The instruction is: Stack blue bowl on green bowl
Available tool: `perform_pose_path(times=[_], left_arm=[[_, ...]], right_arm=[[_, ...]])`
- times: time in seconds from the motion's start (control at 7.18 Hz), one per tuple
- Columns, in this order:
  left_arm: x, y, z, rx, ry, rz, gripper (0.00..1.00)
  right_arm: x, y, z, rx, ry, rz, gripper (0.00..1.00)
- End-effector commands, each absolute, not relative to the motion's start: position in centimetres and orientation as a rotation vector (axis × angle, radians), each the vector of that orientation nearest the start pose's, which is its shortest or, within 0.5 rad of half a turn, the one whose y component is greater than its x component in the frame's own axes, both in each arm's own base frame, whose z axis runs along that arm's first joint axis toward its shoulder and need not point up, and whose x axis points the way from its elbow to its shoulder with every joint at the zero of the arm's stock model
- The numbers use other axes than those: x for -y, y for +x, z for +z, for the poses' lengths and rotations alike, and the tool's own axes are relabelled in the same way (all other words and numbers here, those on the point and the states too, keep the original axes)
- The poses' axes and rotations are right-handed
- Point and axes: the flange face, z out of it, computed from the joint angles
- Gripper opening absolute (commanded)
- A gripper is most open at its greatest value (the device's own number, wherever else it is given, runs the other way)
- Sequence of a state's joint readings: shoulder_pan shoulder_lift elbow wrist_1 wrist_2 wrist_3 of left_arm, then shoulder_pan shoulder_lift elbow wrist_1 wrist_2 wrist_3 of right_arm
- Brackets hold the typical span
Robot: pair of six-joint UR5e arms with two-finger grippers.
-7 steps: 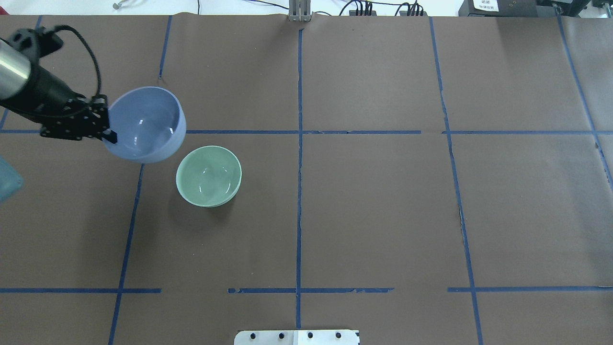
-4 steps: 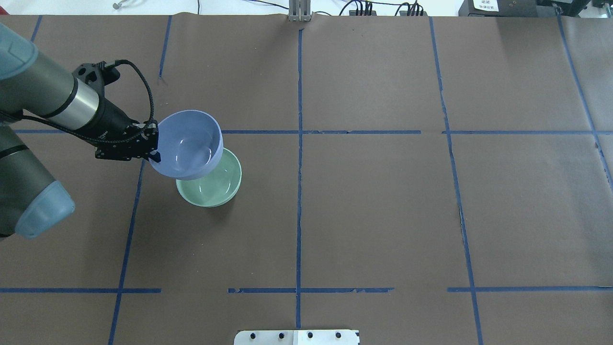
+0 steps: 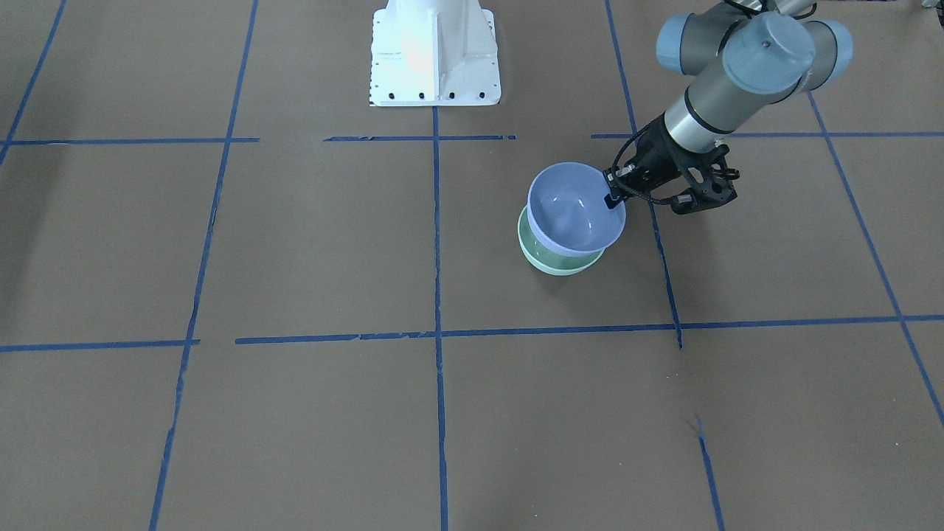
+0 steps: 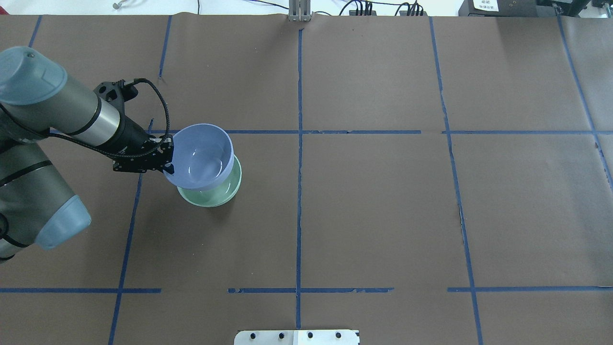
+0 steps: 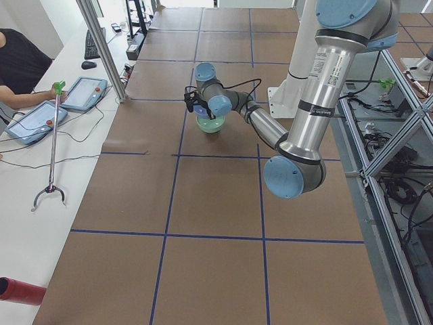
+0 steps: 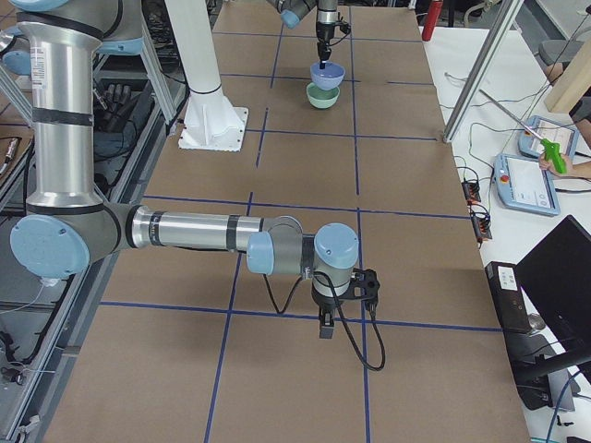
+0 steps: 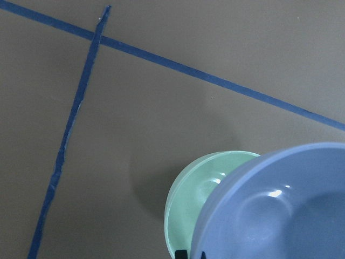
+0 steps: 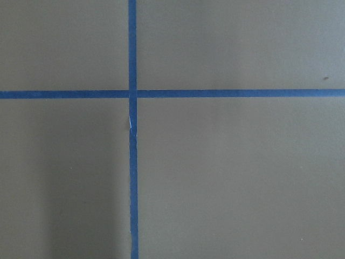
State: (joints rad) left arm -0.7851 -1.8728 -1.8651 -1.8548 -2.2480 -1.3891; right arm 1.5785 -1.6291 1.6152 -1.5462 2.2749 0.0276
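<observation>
A: How many bowls are counted?
B: Two: one blue bowl (image 4: 201, 153) and one green bowl (image 4: 218, 195), the green one set on the desk (image 4: 383, 215).
A: Where is the blue one held?
B: Over the green, shifted toward 11 o'clock in the overhead view. Its rim at 8 o'clock is pinched by the left gripper (image 4: 168, 167), jaws closed on it.
A: What is added by the exterior right view?
B: The blue bowl is shown above the green, though contact cannot be told. The right gripper (image 6: 325, 329) is shown only there, so its jaws cannot be judged.
A: Which way is the blue bowl turned?
B: Mouth up. It is round, so no axis is longer.
</observation>
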Motion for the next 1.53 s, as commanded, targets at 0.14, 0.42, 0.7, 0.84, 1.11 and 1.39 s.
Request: perform_pose_path(times=[0.14, 0.42, 0.7, 0.84, 1.11, 1.39], left_arm=[[45.4, 36.1, 32.4, -1.072, -0.15, -0.217, 1.0], [45.1, 35.7, 31.8, -1.082, -0.141, -0.213, 1.0], [46.2, 32.3, 30.0, -1.111, -0.092, -0.246, 1.0], [48.9, 27.4, 29.7, -1.12, 0.015, -0.256, 1.0], [52.2, 21.0, 31.6, -1.016, 0.198, -0.084, 1.0], [53.6, 15.3, 35.4, -0.886, 0.283, 0.09, 1.0]], right_arm=[[46.7, 7.2, 66.7, 0.706, 0.003, 0.03, 1.0], [46.7, 7.2, 66.7, 0.704, 0.003, 0.03, 1.0], [46.7, 7.2, 66.7, 0.704, 0.003, 0.03, 1.0], [46.7, 7.2, 66.7, 0.704, 0.003, 0.03, 1.0], [46.7, 7.2, 66.7, 0.704, 0.002, 0.031, 1.0], [46.7, 7.2, 66.7, 0.704, 0.003, 0.03, 1.0]])
